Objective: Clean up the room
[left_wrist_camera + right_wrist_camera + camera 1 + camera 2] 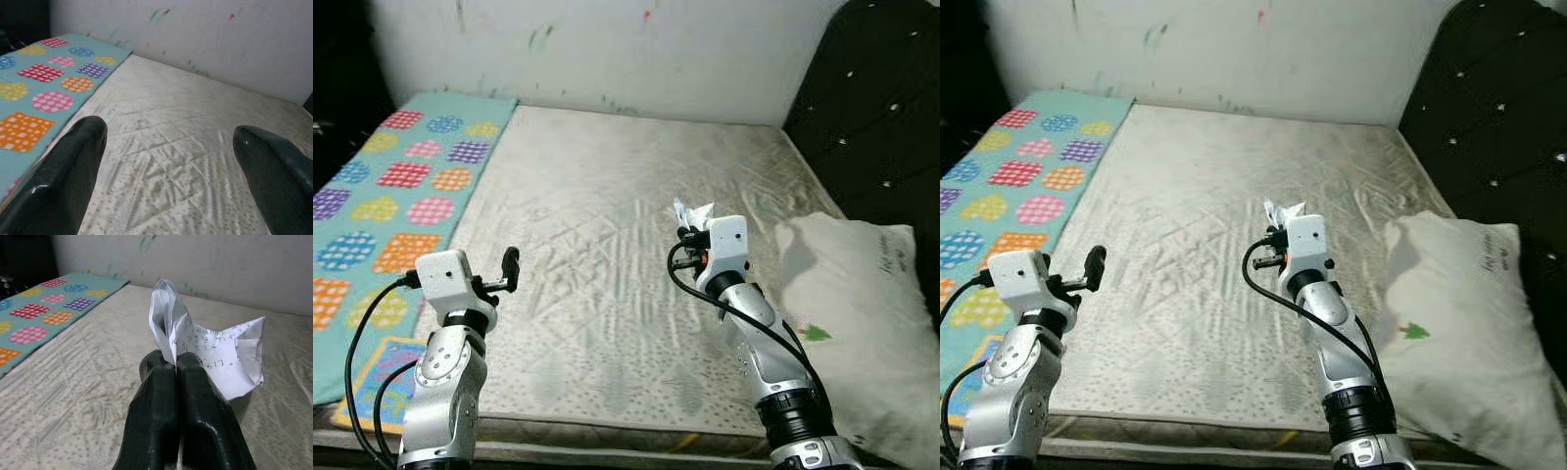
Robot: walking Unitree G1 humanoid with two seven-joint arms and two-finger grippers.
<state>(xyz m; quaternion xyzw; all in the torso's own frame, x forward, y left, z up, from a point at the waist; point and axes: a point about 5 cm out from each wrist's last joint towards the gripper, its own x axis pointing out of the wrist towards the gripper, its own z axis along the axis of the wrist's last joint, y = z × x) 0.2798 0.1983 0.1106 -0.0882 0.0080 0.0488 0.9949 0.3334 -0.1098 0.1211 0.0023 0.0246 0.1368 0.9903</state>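
Observation:
A crumpled white paper (215, 352) with handwriting sticks up between the black fingers (161, 401) of my right gripper (176, 363), which is shut on it. From the head, that paper (691, 212) shows above the right gripper (689, 233), held over the middle of a bare grey mattress (607, 196). My left gripper (512, 266) hovers over the mattress's near left part. Its two fingers (73, 166) stand wide apart with nothing between them.
A teal blanket (391, 186) with coloured dotted patches covers the mattress's left side. A white pillow (862, 313) lies at the right edge beside a black tufted headboard (881, 108). A stained white wall (607, 49) stands behind.

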